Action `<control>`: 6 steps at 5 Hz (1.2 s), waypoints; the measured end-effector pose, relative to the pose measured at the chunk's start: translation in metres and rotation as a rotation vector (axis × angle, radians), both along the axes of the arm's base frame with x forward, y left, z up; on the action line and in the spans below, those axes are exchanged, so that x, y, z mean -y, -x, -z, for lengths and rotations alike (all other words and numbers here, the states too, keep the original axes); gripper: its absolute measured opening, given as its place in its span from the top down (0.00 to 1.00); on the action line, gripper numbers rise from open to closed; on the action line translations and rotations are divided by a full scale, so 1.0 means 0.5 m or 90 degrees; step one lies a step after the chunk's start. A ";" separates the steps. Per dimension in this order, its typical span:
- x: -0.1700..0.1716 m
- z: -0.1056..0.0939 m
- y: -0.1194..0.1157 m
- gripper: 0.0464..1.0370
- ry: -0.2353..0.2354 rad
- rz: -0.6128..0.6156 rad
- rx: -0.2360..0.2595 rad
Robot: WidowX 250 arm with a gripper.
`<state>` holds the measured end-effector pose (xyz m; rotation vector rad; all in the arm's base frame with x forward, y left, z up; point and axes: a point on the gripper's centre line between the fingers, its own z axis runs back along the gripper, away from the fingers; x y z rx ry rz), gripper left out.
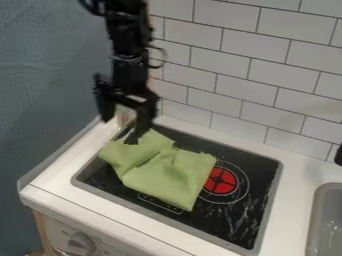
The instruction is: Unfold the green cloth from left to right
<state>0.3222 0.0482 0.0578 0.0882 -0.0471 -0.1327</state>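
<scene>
Green cloth (165,175), partly unfolded, on the black stovetop (230,227), just beside the red burner disc (220,180). We see the black gripper (121,129) at the cloth's upper left edge, its two fingers standing apart; whether the lower one touches the fabric we cannot tell. Of the task, we judge only a part done: the cloth has some spread (its lower right portion lies fairly broad), but layers overlap near the middle and a crease runs toward the upper corner. Left to do, in our reading, is opening these folds rightward and flattening the whole.
</scene>
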 end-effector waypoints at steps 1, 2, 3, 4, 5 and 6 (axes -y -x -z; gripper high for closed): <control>0.025 0.027 -0.007 0.04 0.019 0.038 -0.015; 0.053 0.035 -0.015 0.04 0.046 0.086 -0.009; 0.067 0.065 -0.027 0.04 0.068 0.114 -0.024; 0.074 0.083 -0.039 0.04 0.087 0.130 -0.031; 0.071 0.104 -0.047 0.04 0.088 0.138 -0.047; 0.061 0.116 -0.044 0.04 0.090 0.131 -0.057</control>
